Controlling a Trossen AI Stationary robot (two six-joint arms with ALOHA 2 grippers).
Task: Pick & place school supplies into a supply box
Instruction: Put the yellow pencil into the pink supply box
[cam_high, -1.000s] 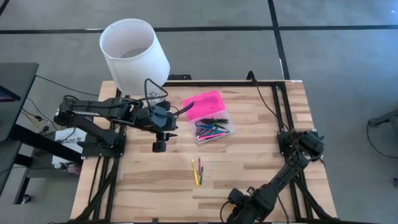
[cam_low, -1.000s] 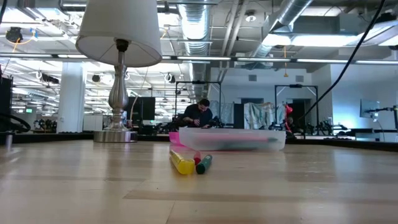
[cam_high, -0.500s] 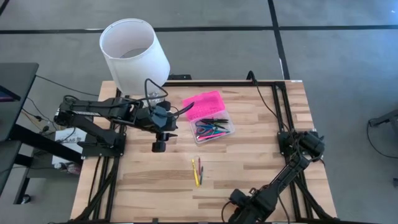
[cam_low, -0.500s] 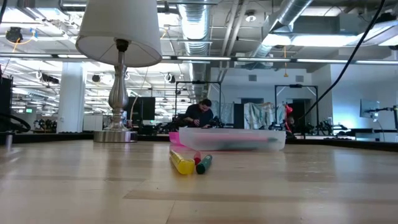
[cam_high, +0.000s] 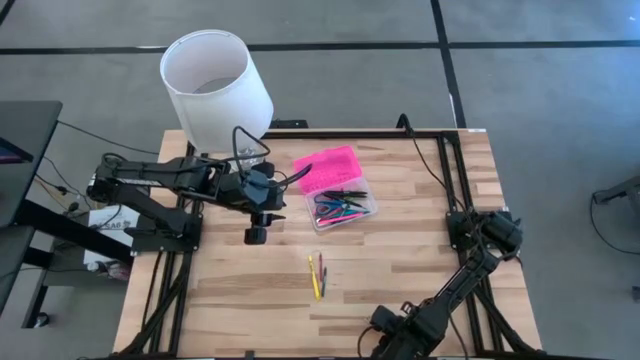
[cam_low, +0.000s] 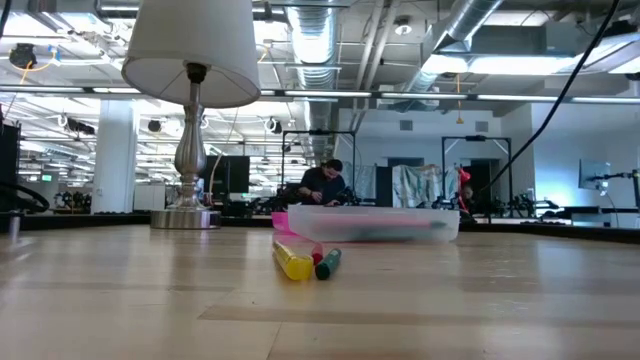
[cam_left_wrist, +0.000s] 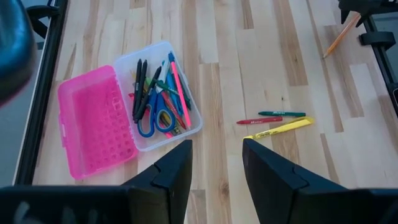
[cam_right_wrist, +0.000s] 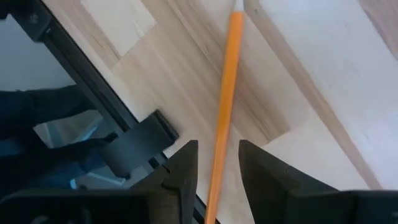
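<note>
Fingers of the right gripper (cam_right_wrist: 214, 186) stood apart around a slim orange pencil (cam_right_wrist: 224, 106) on the planked tabletop (cam_high: 400, 260); left gripper (cam_left_wrist: 216, 177), parted, hovered beside the clear-based, pink-lidded supply box (cam_high: 336, 187).

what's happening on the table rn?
The supply box lies open, its pink lid flipped aside, with pens and blue-handled scissors already in the clear base. Three markers lie loose mid-table. The left gripper hovers open, empty, beside the box. The right gripper, open at the near edge, straddles an orange pencil, not yet gripped.
</note>
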